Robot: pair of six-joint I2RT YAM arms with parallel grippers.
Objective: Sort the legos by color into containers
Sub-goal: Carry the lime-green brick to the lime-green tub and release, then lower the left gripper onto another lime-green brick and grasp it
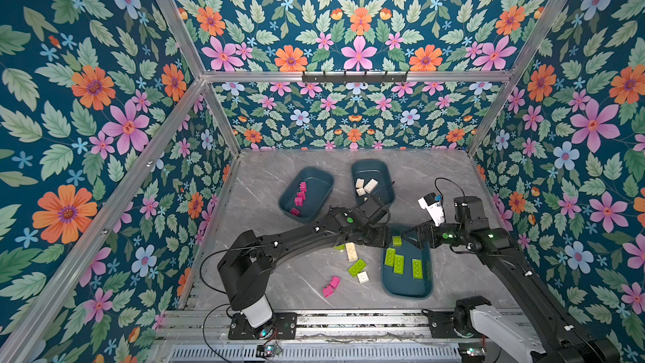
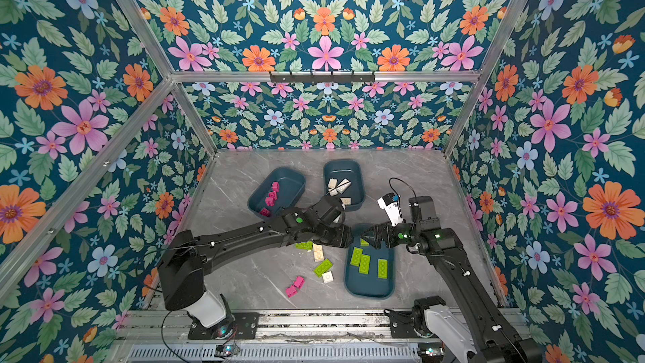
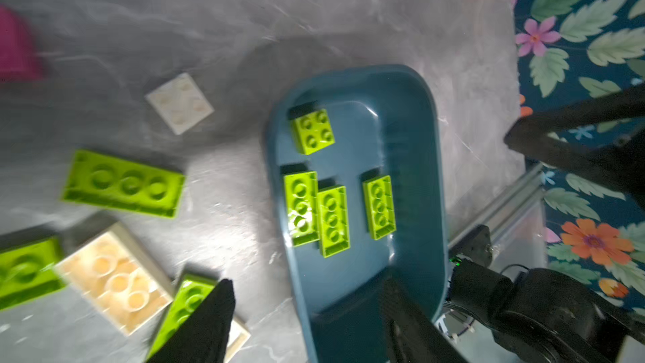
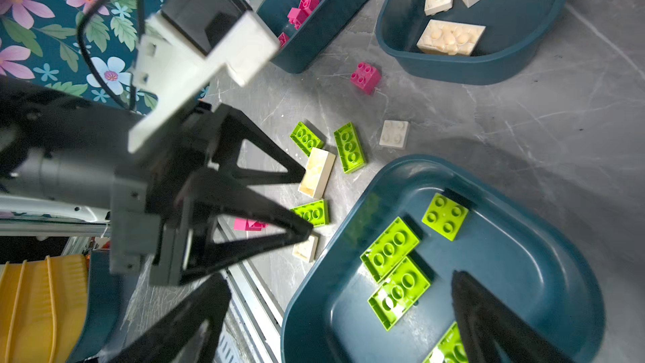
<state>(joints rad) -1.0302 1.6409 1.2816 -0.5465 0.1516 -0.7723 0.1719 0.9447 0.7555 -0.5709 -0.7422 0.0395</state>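
Aluminium rail [image 1: 349, 323] ran along front edge. Grey marble tabletop [image 1: 296, 284] beyond. Pink pair [image 1: 331, 286], then green and cream legos [image 1: 351, 251], lay loose beside near tub [image 1: 408, 296]. Four green bricks [image 1: 399, 263] lay inside it, none gripped. Left fingers [image 4: 300, 232] spread, empty, at tub's far rim. Right fingers [image 4: 488, 316] wide apart, empty, over same end. Pink tub [image 1: 314, 186] and cream tub [image 1: 373, 169] stood farther back. Floral walls [image 1: 349, 116] all round.
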